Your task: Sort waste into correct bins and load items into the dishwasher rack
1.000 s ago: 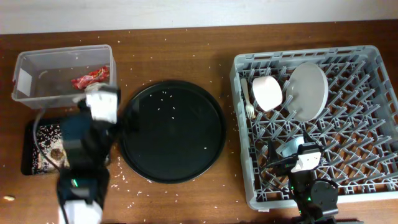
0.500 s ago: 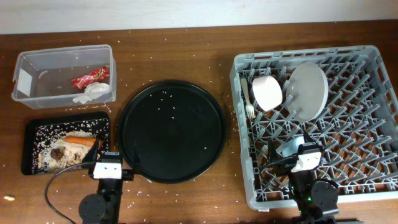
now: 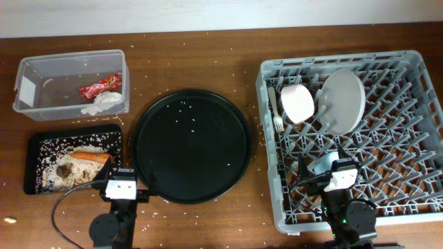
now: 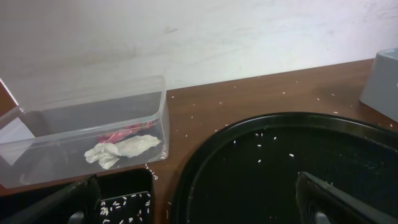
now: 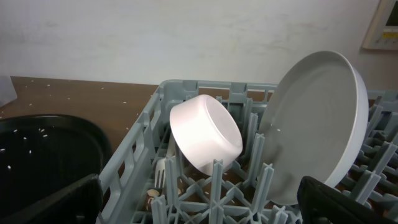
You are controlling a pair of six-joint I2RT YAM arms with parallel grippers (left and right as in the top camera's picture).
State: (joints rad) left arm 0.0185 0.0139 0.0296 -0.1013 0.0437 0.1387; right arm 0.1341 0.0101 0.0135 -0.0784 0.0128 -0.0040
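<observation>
Ahead of my left gripper (image 4: 198, 182) and off to its left stands the tub (image 4: 37, 134), clear thin plastic, rectangular with rounded corners; inside it lie the napkin (image 4: 121, 150), white and crumpled, and just behind that the wrapper (image 4: 122, 132), shiny red. Nearer, just to the left of that gripper, sits the flat tray (image 3: 32, 149), shallow, black and rectangular; it holds pale rice (image 3: 50, 149), the orange carrot (image 3: 90, 156) and a small brown morsel (image 3: 66, 169). Straight ahead is the round tray (image 3: 190, 149), glossy black with a raised rim and a few grains on it. My left fingers (image 4: 68, 202) stand wide apart, holding and touching nothing.

My right gripper (image 5: 200, 182) hangs over the rack (image 5: 134, 165), grey moulded plastic with a grid of upright pegs; its jaws are spread wide too, and nothing is between them. Ahead of it the bowl (image 5: 205, 134), smooth and white, lies tipped on its side; to the right the plate (image 5: 317, 124), round and pale grey, leans on edge; the white fork (image 5: 160, 169) lies to the bowl's left. A bit of the pale-blue cup (image 3: 321, 164) shows just beside my right wrist, in the rack.

The table (image 3: 208, 62) is dark brown wood, strewn with grains; behind it a plain pale wall (image 4: 199, 37).
</observation>
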